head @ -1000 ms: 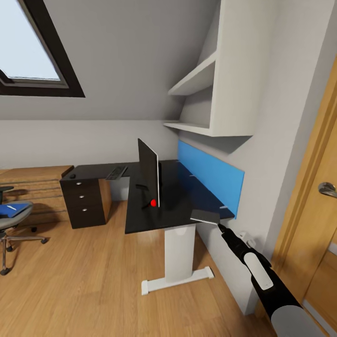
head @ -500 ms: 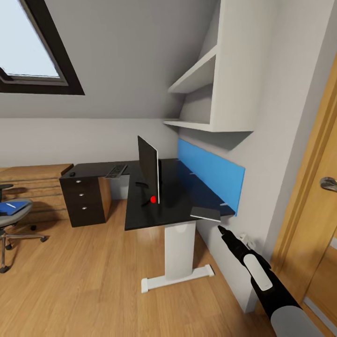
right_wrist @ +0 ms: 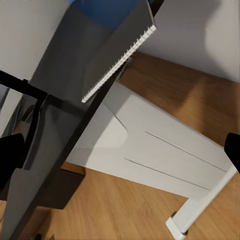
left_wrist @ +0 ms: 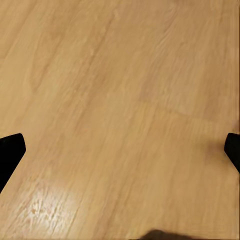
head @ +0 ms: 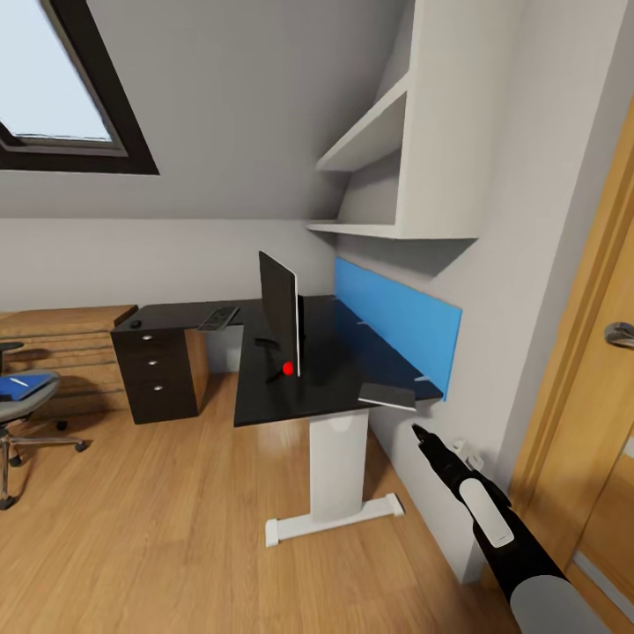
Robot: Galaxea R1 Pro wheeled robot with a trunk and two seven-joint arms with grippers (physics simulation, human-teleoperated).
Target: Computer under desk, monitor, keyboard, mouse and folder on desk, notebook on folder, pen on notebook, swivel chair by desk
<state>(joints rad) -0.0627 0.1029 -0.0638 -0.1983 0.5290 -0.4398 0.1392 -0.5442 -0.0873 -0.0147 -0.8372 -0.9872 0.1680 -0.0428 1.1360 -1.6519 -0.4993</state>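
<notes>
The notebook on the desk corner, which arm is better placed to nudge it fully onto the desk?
Right, probably. The right gripper sits just below the notebook overhanging the desk corner, jaws open; the left gripper faces bare floor.

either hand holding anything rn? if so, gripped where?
Nothing held. The left hand is open over bare wood floor. The right hand is open too, just off the notebook lying on the desk corner.
</notes>
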